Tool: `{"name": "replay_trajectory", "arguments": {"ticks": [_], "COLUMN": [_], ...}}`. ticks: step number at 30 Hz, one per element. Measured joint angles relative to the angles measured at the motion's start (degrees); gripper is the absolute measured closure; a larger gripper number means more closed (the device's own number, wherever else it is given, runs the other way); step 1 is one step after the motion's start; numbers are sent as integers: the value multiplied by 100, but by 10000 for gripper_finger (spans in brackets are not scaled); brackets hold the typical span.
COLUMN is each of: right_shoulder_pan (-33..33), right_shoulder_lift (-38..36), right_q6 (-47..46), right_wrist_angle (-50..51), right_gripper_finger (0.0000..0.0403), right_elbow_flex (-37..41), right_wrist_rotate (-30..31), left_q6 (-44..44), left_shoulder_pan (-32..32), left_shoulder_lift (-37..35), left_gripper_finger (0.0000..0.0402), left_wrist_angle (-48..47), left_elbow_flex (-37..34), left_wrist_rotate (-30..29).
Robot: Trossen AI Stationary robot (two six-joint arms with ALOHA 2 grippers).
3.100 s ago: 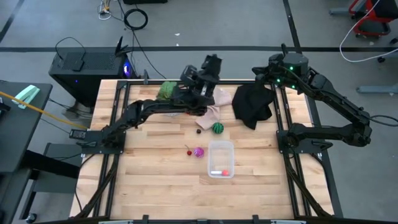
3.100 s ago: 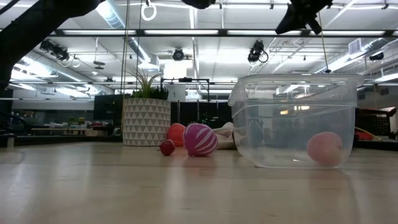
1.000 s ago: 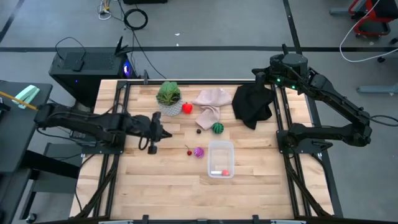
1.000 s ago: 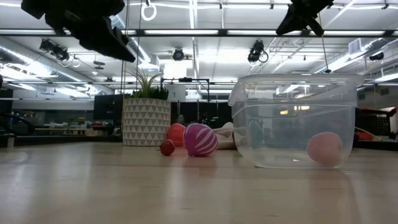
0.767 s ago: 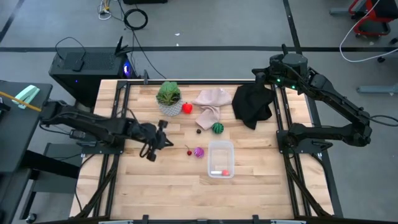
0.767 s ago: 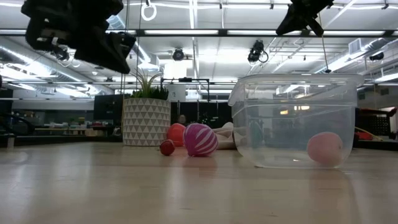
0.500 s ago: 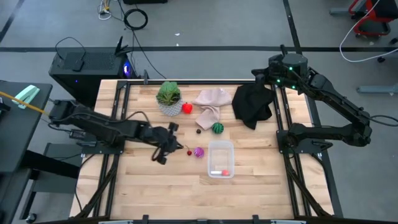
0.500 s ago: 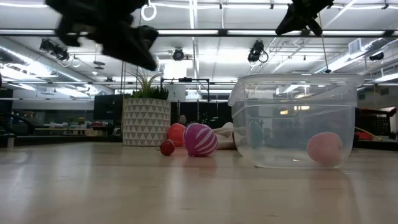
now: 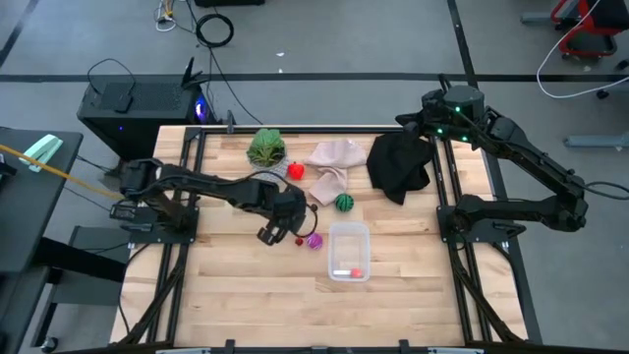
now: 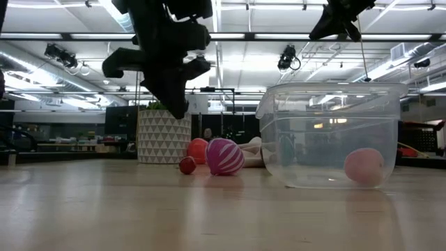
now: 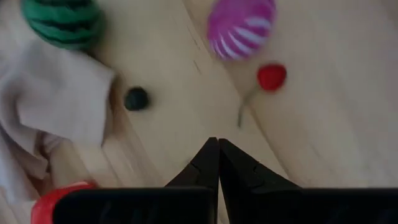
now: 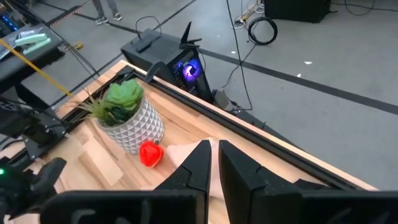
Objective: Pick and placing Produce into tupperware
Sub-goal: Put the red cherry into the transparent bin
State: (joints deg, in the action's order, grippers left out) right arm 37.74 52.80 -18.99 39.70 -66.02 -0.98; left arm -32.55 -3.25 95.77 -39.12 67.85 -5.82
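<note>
On the wood table lie a purple striped ball (image 9: pixel 314 240) (image 11: pixel 241 28), a tiny red cherry with a stem (image 9: pixel 298 239) (image 11: pixel 272 76), a small dark ball (image 11: pixel 136 98), a green striped melon (image 9: pixel 343 203) and a red piece (image 9: pixel 295 170) beside the plant pot. The clear tupperware (image 9: pixel 349 252) (image 10: pixel 331 132) stands on its base with a pinkish-red piece (image 10: pixel 364 166) inside. My left gripper (image 9: pixel 289 230) (image 11: pixel 217 144) hovers shut just left of the cherry, above the table (image 10: pixel 178 110). My right gripper (image 9: pixel 421 124) (image 12: pixel 213 149) waits shut, raised over the table's far right.
A leafy plant in a patterned white pot (image 9: pixel 265 147) (image 10: pixel 164 136) stands at the far edge. A beige cloth (image 9: pixel 334 162) and a black cloth (image 9: pixel 400 162) lie beside it. Bare wood spreads along the near half of the table (image 9: pixel 256 295).
My left arm has swung back from high over the table's far side, and has come down closer to the cherry and the purple ball. The produce and the tupperware have stayed where they were.
</note>
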Motion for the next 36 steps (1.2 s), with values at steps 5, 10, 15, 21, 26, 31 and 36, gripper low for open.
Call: {"name": "replay_trajectory", "arguments": {"ticks": [5,10,15,21,26,31,36], "right_shoulder_pan": [0,0,-7,-7,-4,-5,-5], "right_shoulder_lift": [0,0,0,0,0,0,0], "right_q6": [-117,-371,-404,-498,-504,-504,-504], "right_wrist_angle": [0,-2,-7,-7,-9,-11,-10], "right_gripper_finger": [365,365,365,365,365,365,365], "right_elbow_flex": [0,0,0,0,0,0,0], "right_wrist_rotate": [1,3,1,2,3,3,3], "left_q6": [-1222,-1924,-1913,-1921,-2137,-2372,-2627], "left_shoulder_pan": [-28,40,198,212,216,216,214], "left_shoulder_lift": [-2,78,361,570,623,800,983], "left_gripper_finger": [395,374,352,329,309,292,282], "left_wrist_angle": [-7,6,74,89,262,264,304], "left_elbow_flex": [2,5,7,2,2,-1,-1], "left_wrist_rotate": [364,572,896,909,1051,1125,1124]}}
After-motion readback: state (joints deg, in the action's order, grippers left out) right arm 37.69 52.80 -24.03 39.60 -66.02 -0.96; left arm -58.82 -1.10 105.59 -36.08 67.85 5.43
